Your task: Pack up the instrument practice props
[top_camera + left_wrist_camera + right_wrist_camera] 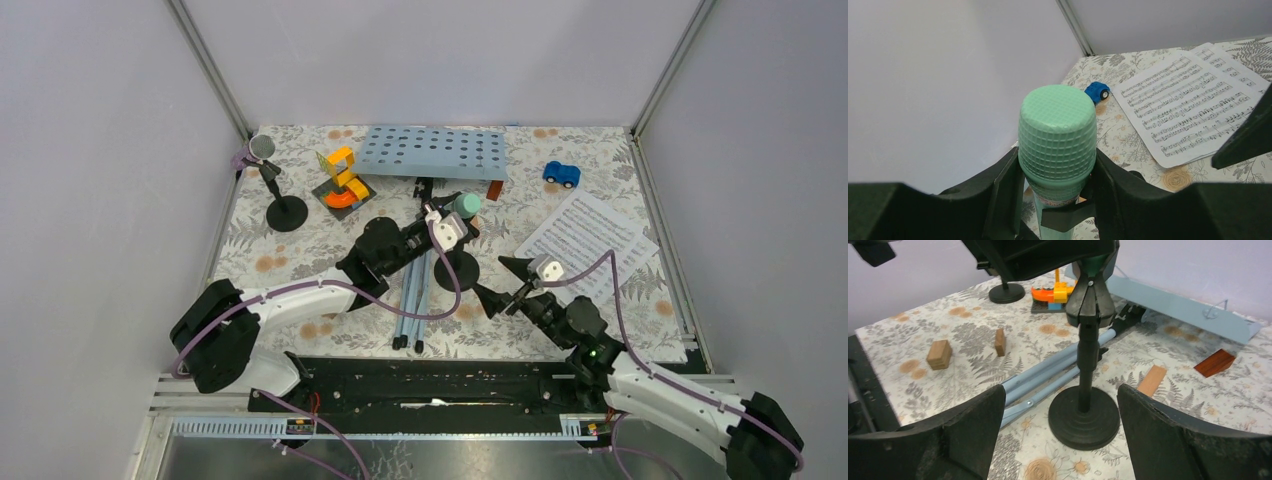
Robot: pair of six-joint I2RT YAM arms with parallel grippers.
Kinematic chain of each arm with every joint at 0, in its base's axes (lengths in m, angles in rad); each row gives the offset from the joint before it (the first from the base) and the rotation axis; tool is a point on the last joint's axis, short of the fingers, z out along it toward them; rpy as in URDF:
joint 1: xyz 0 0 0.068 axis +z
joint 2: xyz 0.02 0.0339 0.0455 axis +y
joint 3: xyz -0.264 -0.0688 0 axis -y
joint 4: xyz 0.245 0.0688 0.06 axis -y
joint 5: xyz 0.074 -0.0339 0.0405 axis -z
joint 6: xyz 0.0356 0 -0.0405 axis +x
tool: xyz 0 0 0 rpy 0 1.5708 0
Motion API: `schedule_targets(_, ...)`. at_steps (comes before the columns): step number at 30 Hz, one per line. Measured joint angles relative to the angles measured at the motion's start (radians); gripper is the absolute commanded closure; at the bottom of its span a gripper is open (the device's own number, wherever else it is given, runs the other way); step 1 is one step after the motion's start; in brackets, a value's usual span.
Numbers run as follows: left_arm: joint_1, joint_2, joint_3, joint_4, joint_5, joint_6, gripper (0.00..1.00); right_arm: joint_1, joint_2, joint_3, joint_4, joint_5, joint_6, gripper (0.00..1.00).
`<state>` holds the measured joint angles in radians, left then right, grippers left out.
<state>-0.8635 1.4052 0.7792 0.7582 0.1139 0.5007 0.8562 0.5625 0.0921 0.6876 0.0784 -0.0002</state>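
Your left end effector (pixel 452 220) is clamped on the mic (pixel 1057 132), clipped in its holder (pixel 1084 417) mid-worktop (pixel 650 300). Expect light, rigid, smooth plastic; grip below the head. Your right end effector (pixel 503 281) stands open, facing the holder's probably weighted base.

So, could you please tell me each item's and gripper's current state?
Mint-green toy microphone: clipped in the central black round-based holder.
Left gripper: shut on the mint-green toy microphone.
Right gripper: open, flanking that holder's base.
Purple glitter microphone: held in the other black holder.
Pale blue perforated music rack: lying flat, legs folded.
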Motion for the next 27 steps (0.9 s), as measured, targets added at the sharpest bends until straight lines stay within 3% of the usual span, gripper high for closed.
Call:
schedule_targets(12,0.002,-0.011,0.000,-0.021,0.037,-0.001,0.85,-0.002,0.515,0.077,0.473,0.158,-0.160,0.09)
schedule_targets(21,0.002,-0.018,0.000,-0.032,0.036,0.000,0.94,-0.039,0.646,0.205,0.562,0.156,-0.198,0.10)
schedule_targets(27,0.002,-0.018,0.000,-0.032,0.035,0.000,0.96,-0.108,0.691,0.233,0.559,0.045,-0.156,0.16)
